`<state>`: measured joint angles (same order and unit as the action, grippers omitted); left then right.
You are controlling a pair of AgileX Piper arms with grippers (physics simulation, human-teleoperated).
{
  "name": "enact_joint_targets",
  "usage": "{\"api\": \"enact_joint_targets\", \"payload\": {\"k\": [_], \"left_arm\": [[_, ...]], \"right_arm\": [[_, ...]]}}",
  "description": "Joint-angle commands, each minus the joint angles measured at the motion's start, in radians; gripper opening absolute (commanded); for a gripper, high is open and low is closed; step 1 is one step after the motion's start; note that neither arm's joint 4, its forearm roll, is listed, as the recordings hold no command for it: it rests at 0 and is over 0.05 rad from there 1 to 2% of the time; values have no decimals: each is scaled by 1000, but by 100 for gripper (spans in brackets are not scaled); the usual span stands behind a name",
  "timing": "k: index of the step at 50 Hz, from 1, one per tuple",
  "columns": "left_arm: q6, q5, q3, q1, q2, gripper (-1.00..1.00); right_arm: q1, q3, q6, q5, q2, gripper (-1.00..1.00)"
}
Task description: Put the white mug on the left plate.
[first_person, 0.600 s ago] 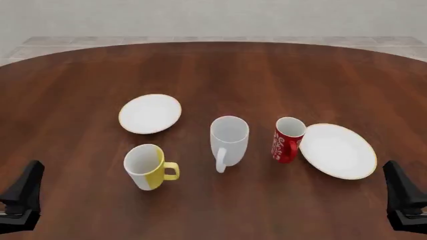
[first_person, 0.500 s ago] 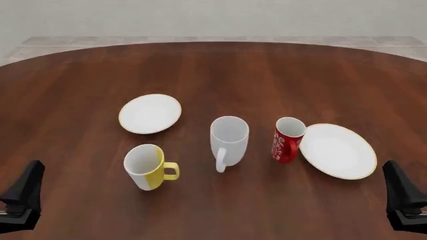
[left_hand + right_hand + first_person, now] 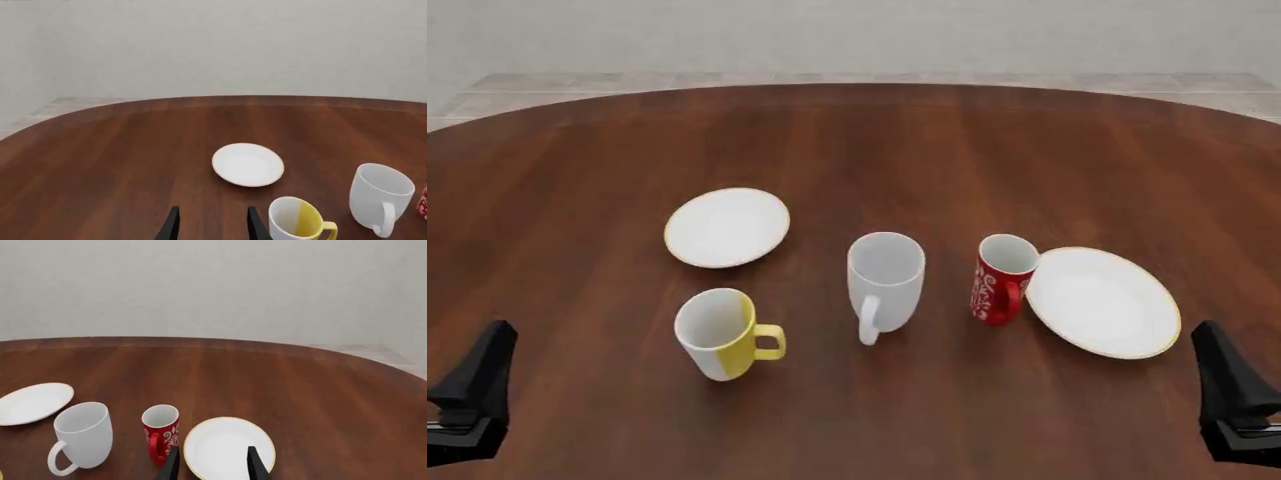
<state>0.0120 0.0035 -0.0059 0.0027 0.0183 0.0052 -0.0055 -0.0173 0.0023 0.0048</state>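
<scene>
Yellow-and-white mug (image 3: 723, 333) upright near the front-left — handle pointing right. Red patterned mug (image 3: 1002, 279) just beside the larger plate (image 3: 1104, 302). Round wood table (image 3: 961, 160).

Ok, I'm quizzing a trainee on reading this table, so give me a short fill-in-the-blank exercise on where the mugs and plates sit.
1. The white mug stands between the yellow-and-white mug and the ____ mug.
2. Nothing rests on the left plate; the white mug stands on the ____.
3. The red mug stands right beside the ____ plate.

Missing words: red; table; right
</scene>
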Motion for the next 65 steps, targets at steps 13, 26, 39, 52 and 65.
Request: {"api": "enact_joint_targets", "payload": {"k": [13,26,39,52,65], "left_arm": [[9,-107,-123,-94,281,100],[2,-121,-186,-179,368,100],[-34,-209,-224,-303,529,100],[-49,-303,-270,-417,720,100],[-69,-340,-331,-506,867,100]], "right_arm": [[0,-3,-4,2,-3,100],[1,-3,-6,2,-3,100],[0,-2,-4,-1,-3,100],[3,0,-4,-3,-3,100],[2,-5,-5,2,-4,100]]}}
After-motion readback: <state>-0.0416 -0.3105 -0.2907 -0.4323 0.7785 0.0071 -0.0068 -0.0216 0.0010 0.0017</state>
